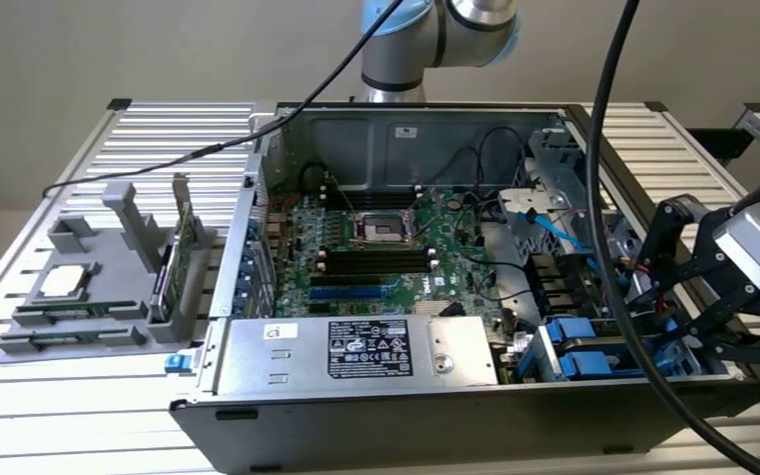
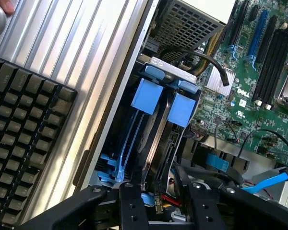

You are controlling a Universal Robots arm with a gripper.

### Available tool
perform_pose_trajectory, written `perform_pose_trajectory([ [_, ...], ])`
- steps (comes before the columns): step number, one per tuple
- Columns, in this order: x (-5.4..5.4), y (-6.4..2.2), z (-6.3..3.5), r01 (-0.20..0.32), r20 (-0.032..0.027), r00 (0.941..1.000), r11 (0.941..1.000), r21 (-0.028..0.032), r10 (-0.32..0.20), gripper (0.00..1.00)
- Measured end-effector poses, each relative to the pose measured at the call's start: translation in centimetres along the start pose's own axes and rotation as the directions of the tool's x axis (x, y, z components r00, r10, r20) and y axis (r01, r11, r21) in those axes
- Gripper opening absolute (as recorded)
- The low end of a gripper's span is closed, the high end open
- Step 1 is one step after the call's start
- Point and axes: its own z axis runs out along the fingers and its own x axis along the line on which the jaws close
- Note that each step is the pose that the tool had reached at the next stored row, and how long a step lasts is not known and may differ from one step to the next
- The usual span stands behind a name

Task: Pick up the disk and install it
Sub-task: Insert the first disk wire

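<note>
An open computer case (image 1: 394,129) is laid on its side on the slatted metal worktop (image 1: 155,139), with the green circuit board (image 1: 367,247) and the labelled silver power box (image 1: 367,351) exposed. A grey holder of spare parts (image 1: 90,287) is set apart from the case, at the exterior view's left. In the wrist view a black keyboard (image 2: 24,124) is seen lying on the worktop beside the case.

The end effector (image 1: 664,332) is lowered into the drive bay (image 1: 578,346) at the corner of the case, at the exterior view's right. In the wrist view it (image 2: 159,191) is placed over the near end of the disk (image 2: 182,109), which stands on edge in the bay in its blue carrier. A second blue carrier (image 2: 146,96) is slotted in just beside it. Whether the end effector is clamped on the disk or merely set around it cannot be told.

The task is judged to be far along: the disk is no longer loose on the worktop and is already housed in the bay, parallel to its neighbour. Full seating cannot be confirmed, since the inner end of the bay is hidden. No cable can be seen joined to the disk, and the end effector has not been drawn clear.
</note>
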Motion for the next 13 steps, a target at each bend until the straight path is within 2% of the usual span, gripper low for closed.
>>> perform_pose_trajectory([
  [8,0.05,0.05,0.01,-0.009,0.0017,1.0,1.0,0.0023,0.009,0.37],
  [9,0.05,0.06,0.02,-0.011,0.0019,0.9999,0.9999,0.0026,0.011,0.31],
  [11,0.05,0.07,0.02,-0.014,0.002,0.9999,0.9999,0.0032,0.014,0.31],
  [12,0.05,0.07,0.01,-0.015,0.002,0.9999,0.9999,0.0035,0.015,0.24],
  [13,0.05,0.08,0.01,-0.017,0.0021,0.9999,0.9999,0.0037,0.017,0.24],
])
